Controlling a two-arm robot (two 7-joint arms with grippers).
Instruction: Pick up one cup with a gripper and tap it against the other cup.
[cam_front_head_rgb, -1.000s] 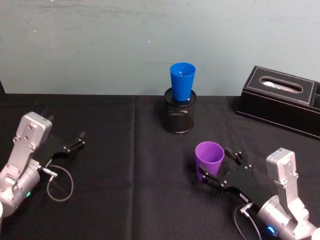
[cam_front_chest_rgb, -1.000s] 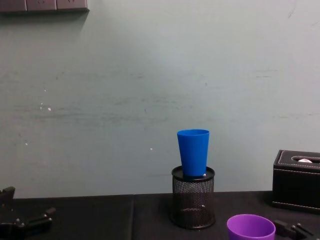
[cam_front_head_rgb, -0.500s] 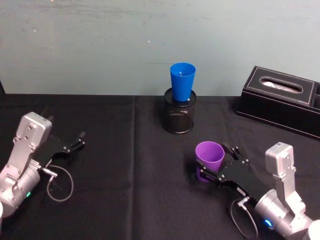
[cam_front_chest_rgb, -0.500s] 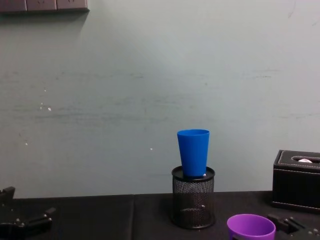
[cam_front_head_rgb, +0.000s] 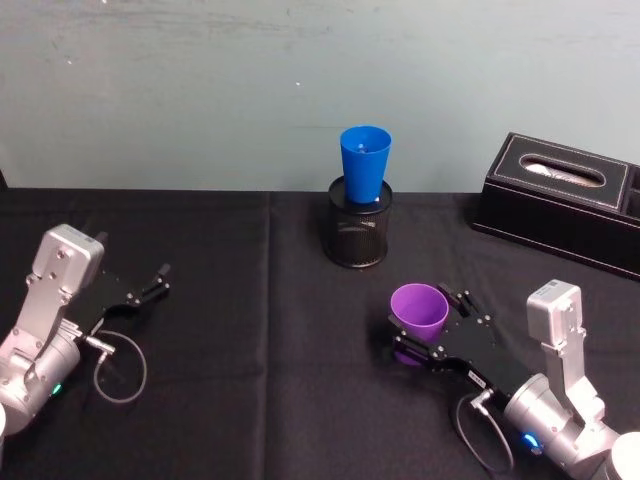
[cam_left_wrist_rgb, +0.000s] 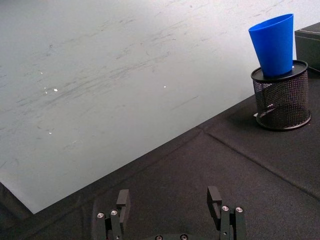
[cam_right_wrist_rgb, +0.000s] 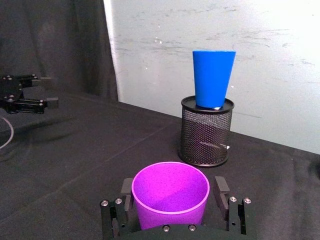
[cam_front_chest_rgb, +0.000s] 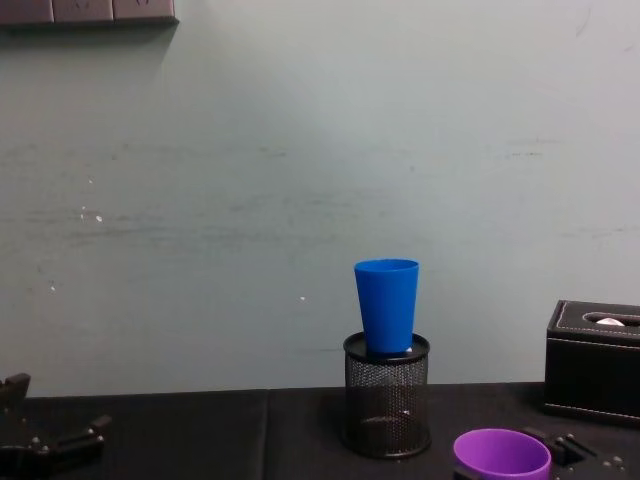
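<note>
A black-draped table (cam_front_head_rgb: 250, 300) runs back to a pale, scuffed wall (cam_front_head_rgb: 200, 90), its far edge meeting the wall just behind the things that stand on it. One black tissue box (cam_front_head_rgb: 560, 205) sits at the far right, cut off by the edge of the head view and well apart from the rest.

One black wire-mesh pen holder (cam_front_head_rgb: 357, 235) stands near the far edge, a little right of centre. It carries the blue cup (cam_front_head_rgb: 364, 162), which is upright with its base on top of the holder and its whole height above the rim.

There are two cups. The second, the purple cup (cam_front_head_rgb: 418, 312), is at the front right with its mouth up. A stretch of bare cloth lies between it and the holder.

There are also two grippers. The right gripper (cam_front_head_rgb: 421, 322) reaches in from the lower right corner, one finger standing clear on each side of the purple cup. The left gripper (cam_left_wrist_rgb: 168, 199) rests at the left edge with its fingers spread, a wide run of bare cloth ahead of it. One loop of cable (cam_front_head_rgb: 120, 365) lies beside its arm.
</note>
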